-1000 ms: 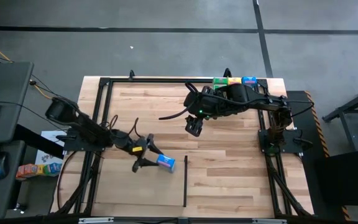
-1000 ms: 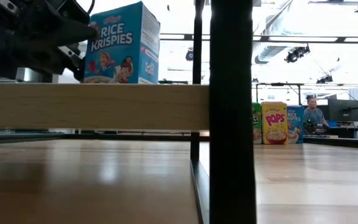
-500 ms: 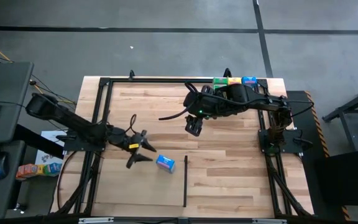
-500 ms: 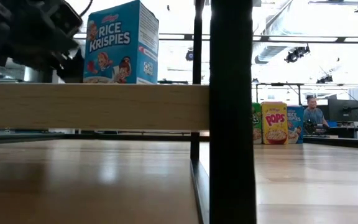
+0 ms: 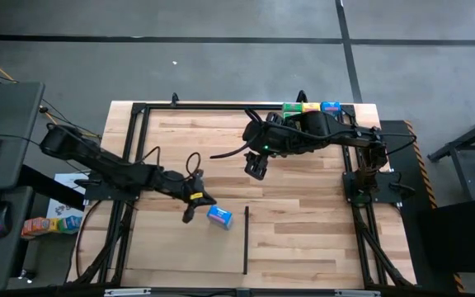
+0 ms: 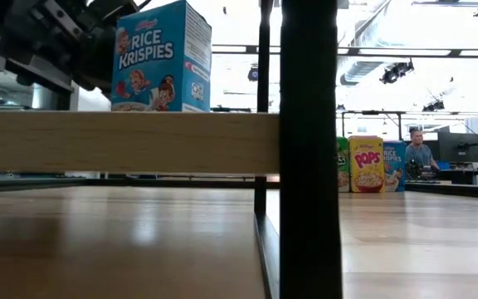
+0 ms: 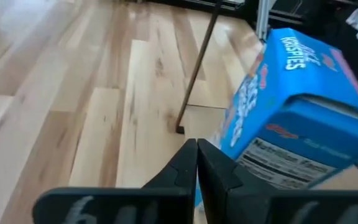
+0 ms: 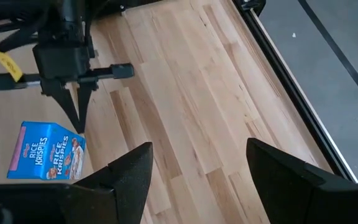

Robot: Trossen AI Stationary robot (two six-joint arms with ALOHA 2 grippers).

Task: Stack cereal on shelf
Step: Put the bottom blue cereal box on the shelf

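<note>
A blue cereal box (image 5: 219,216) stands upright on the raised wooden shelf left of middle; the low view shows it too (image 6: 160,58). My left gripper (image 5: 204,204) is shut, its fingertips (image 7: 196,149) right beside the box's left side (image 8: 73,134). My right gripper (image 5: 256,172) hangs open over the table's middle with nothing between its fingers (image 8: 197,155). The shelf's thin black bar (image 5: 246,239) lies just right of the blue box. Green (image 5: 291,107), yellow (image 5: 310,107) and blue (image 5: 330,106) cereal boxes stand in a row at the far right edge. My left gripper's shut fingertips (image 8: 78,121) stand at the blue box's upper left edge (image 8: 67,127), coming level from the table's left. Nothing is between the fingers. Whether the tips touch the box I cannot tell.
A black metal frame (image 5: 221,106) borders the table. Bare wood lies between the two grippers and along the near edge. More small boxes (image 5: 52,224) lie off the table at the left. A person (image 6: 417,151) sits in the room beyond.
My left gripper, open beside the blue box a second ago, has shut its fingers with nothing between them, its tips now next to the box. The box stands where it was.
</note>
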